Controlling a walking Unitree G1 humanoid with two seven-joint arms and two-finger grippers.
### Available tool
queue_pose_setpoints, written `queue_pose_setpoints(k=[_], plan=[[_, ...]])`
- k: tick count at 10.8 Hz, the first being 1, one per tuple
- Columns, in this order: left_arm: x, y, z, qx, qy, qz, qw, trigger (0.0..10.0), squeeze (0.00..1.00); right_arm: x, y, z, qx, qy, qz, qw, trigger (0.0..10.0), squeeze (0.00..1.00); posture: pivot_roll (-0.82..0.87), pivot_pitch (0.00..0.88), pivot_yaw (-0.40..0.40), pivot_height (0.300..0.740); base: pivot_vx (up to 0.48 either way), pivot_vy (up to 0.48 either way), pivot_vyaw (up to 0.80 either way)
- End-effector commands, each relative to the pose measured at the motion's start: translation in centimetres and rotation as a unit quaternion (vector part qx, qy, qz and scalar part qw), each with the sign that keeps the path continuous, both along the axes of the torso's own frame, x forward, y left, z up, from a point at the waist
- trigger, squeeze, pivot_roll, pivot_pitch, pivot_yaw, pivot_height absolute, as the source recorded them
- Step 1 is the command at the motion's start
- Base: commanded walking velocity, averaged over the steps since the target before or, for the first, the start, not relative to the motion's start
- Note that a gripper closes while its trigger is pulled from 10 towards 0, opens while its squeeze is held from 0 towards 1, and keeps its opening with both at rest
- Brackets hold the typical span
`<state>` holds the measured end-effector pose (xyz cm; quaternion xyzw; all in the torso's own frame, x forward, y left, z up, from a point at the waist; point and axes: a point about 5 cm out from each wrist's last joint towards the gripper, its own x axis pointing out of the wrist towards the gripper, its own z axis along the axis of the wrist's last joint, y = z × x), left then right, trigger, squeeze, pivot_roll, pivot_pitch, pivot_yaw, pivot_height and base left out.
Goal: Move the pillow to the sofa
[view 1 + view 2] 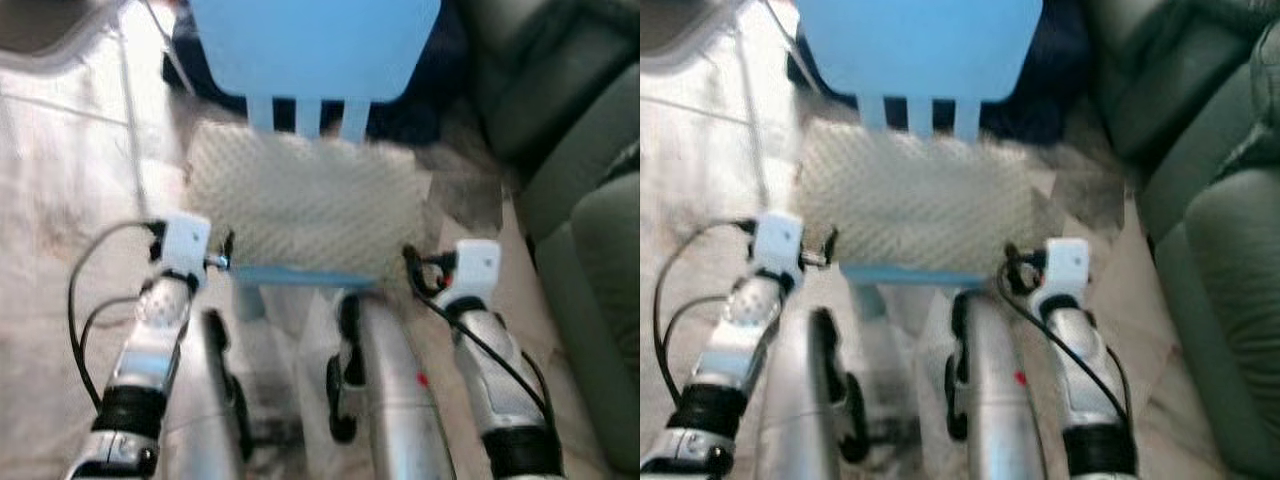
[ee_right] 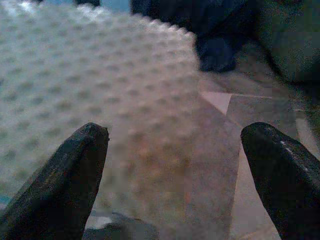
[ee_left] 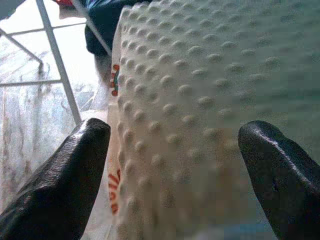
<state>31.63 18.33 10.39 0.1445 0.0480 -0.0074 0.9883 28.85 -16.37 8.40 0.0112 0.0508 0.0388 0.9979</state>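
- My left gripper (image 3: 175,165) has its fingers (image 3: 65,175) spread wide at the left end of the pillow (image 1: 310,205); the bumpy white cover sits between them, but I cannot tell if either tip touches it.
- My right gripper (image 2: 175,170) is spread just as wide at the pillow's right edge, pinching nothing.
- The pillow lies flat on the seat of a light blue chair (image 1: 315,45), in front of its slatted back.
- The dark green sofa (image 1: 590,200) stands off to my right, on the pale tiled floor (image 1: 60,170).
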Motion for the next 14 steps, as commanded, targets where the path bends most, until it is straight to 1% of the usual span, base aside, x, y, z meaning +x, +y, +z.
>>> queue_pose_setpoints(k=[1,2,3,4,5,6,8,9,10,11,12,13,14], plan=[[-0.3,0.5,-0.4,-0.008,0.004,0.024,1.000,10.0,0.00,-0.1,0.1,-0.5,-0.007,0.016,0.017,1.000,10.0,0.00,-0.08,0.377,-0.072,0.469,0.000,0.000,0.00],[-0.3,0.8,-0.3,-0.011,0.002,0.034,0.999,10.0,0.00,0.1,0.3,-0.3,-0.020,0.014,0.033,0.999,10.0,0.00,-0.08,0.386,-0.074,0.469,0.000,0.000,0.00],[0.3,1.3,0.1,-0.003,-0.006,0.037,0.999,10.0,0.00,1.0,0.1,0.1,-0.020,0.015,0.046,0.999,10.0,0.00,-0.08,0.401,-0.083,0.469,0.000,0.000,0.00],[0.8,1.6,0.4,-0.002,-0.013,0.054,0.998,10.0,0.00,1.7,-0.2,1.0,-0.026,0.002,0.060,0.998,10.0,0.00,-0.07,0.411,-0.099,0.469,0.000,0.000,0.00],[1.7,1.6,1.3,-0.007,-0.027,0.059,0.998,10.0,0.00,2.8,-0.7,1.9,-0.032,-0.012,0.054,0.998,10.0,0.00,-0.06,0.425,-0.105,0.469,0.000,0.000,0.00],[2.3,1.4,2.0,-0.021,-0.038,0.058,0.997,10.0,0.00,3.6,-0.9,2.5,-0.041,-0.018,0.053,0.998,10.0,0.00,-0.07,0.438,-0.107,0.469,0.000,0.000,0.00],[3.4,0.8,3.4,-0.008,-0.067,0.048,0.997,10.0,0.00,4.9,-1.5,3.4,-0.046,-0.030,0.042,0.998,10.0,0.00,-0.06,0.453,-0.105,0.469,0.000,0.000,0.00],[4.0,0.9,4.6,-0.003,-0.092,0.051,0.994,10.0,0.00,5.8,-1.5,3.5,-0.047,-0.029,0.037,0.998,10.0,0.00,-0.05,0.458,-0.101,0.469,0.000,0.000,0.00],[4.0,0.7,4.4,0.001,-0.086,0.041,0.995,10.0,0.00,5.9,-1.3,3.3,-0.041,-0.023,0.040,0.998,10.0,0.00,-0.04,0.460,-0.099,0.469,0.000,0.000,0.00],[3.9,0.3,2.8,0.002,-0.050,0.025,0.998,10.0,0.00,6.2,-0.6,2.4,-0.019,-0.004,0.044,0.999,10.0,0.00,-0.04,0.460,-0.099,0.469,0.000,0.000,0.00],[3.3,-0.2,-0.1,-0.003,0.012,0.008,1.000,1.9,0.00,6.5,0.7,1.3,0.016,0.026,0.069,0.997,9.5,0.00,-0.04,0.454,-0.099,0.469,0.000,0.000,0.00],[2.8,-1.0,-1.6,-0.017,0.049,-0.014,0.999,0.0,0.00,6.9,1.4,1.2,0.034,0.037,0.095,0.994,0.0,0.00,-0.04,0.453,-0.100,0.469,0.000,0.000,0.00],[2.7,-1.2,-1.9,-0.014,0.050,-0.018,0.998,0.0,0.00,7.3,1.6,1.6,0.040,0.038,0.098,0.994,0.0,0.00,-0.04,0.449,-0.102,0.469,0.000,0.000,0.00]])
